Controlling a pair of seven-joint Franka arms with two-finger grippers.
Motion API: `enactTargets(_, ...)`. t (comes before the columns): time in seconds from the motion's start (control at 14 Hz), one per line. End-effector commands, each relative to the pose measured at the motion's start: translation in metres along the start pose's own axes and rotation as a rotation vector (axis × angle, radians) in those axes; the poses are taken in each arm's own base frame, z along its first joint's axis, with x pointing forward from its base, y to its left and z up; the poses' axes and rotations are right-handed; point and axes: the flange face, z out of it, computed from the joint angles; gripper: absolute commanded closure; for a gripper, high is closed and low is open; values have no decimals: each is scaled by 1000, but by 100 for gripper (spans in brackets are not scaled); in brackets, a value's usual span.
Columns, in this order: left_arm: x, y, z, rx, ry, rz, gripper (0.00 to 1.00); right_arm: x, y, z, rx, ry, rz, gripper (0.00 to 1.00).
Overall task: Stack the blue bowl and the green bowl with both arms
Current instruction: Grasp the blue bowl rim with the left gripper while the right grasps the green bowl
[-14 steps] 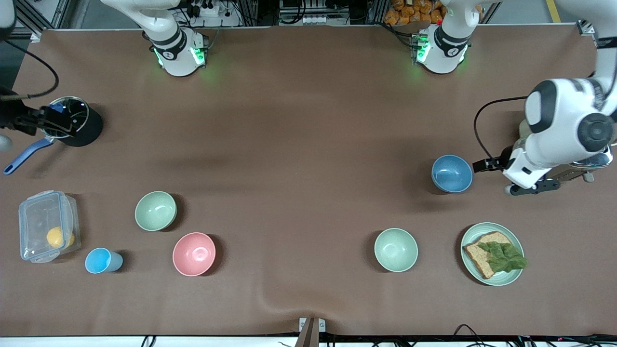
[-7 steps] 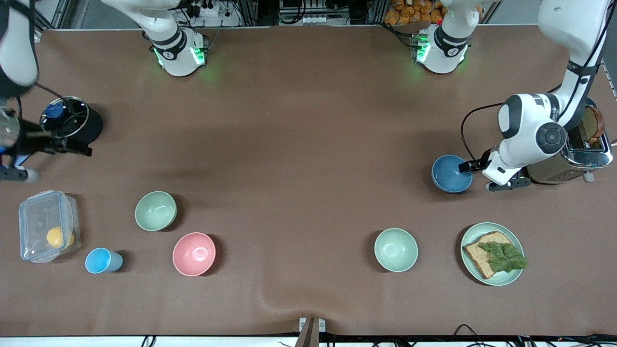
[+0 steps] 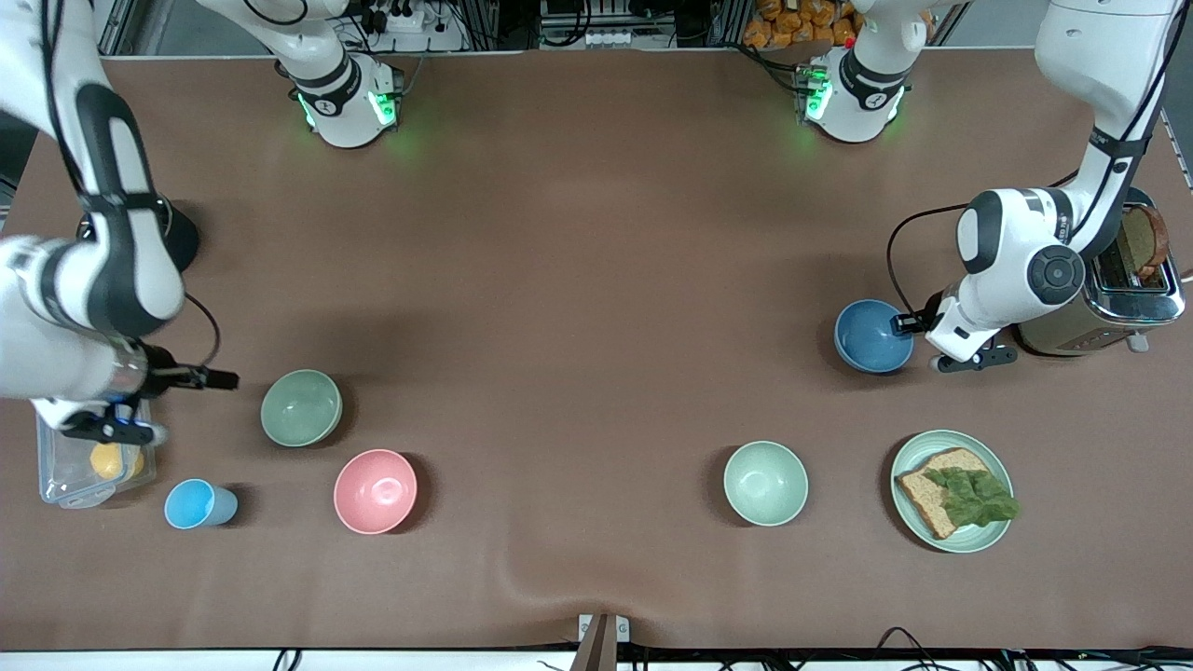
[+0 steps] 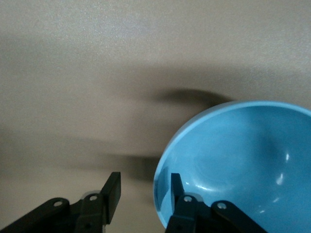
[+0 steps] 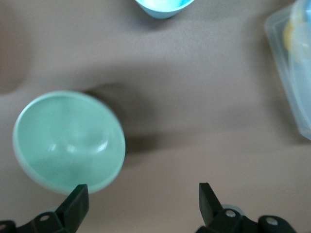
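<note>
Left tool sits at the rim of the blue bowl, on the side toward the toaster. Its 2 fingers are spread. In the left wrist view 1 finger overlaps the inside of the blue rim and the other shows over bare table. I cannot tell whether they are low enough to straddle the rim. The blue bowl stands upright at mid-height of the front view, toward the left arm's end of the table.

Right tool hovers over bare table between the green bowl and a clear lidded container, its 2 fingers spread wide and holding nothing. In the right wrist view the green bowl's rim lies just beside 1 finger, not between the 2. The green bowl stands upright in the lower half of the front view, toward the right arm's end of the table, near a pink bowl and a small light-blue cup.

A paler green bowl and a plate with bread lie lower in the front view toward the left arm's end. Neither is being approached.

Judging from this, the step in hand is the approach: each arm is lining up on its own bowl and neither bowl is gripped. Next, the left tool likely needs to settle over the blue rim and press together on it. The right tool likely needs to shift toward the green bowl until the rim sits between its fingers, lower, and pinch. The 2 bowls are well apart, so 1 must then be carried across the table and set inside the other.
</note>
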Motion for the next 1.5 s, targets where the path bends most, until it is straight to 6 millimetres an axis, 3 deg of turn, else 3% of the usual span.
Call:
enactTargets(0.0, 4, 2, -4, 10, 17, 3, 50, 8, -2, 44, 2, 19, 60, 0)
enactTargets(0.14, 4, 2, -4, 10, 15, 3, 57, 9, -11, 68, 15, -4, 129, 0)
enactTargets(0.29, 5, 3, -5, 11, 17, 3, 66, 9, -24, 73, 29, -12, 177, 0)
enactTargets(0.36, 5, 3, -6, 9, 18, -3, 71, 9, -26, 75, 33, -16, 184, 8)
enactTargets(0.43, 5, 3, -6, 9, 18, -3, 77, 9, -25, 79, 33, -22, 188, 72)
enactTargets(0.5, 5, 3, -6, 9, 18, -3, 85, 9, -22, 79, 35, -21, 191, 100)
enactTargets(0.64, 5, 3, -6, 7, 18, -5, 100, 9, -22, 80, 35, -22, 191, 100)
enactTargets(1.07, 6, 2, -21, -3, 47, -18, 100, 8, -29, 74, 42, -19, 187, 100)
enactTargets(1.43, 9, 25, -64, -14, 123, 21, 100, -10, -87, 17, 194, -50, 200, 100)
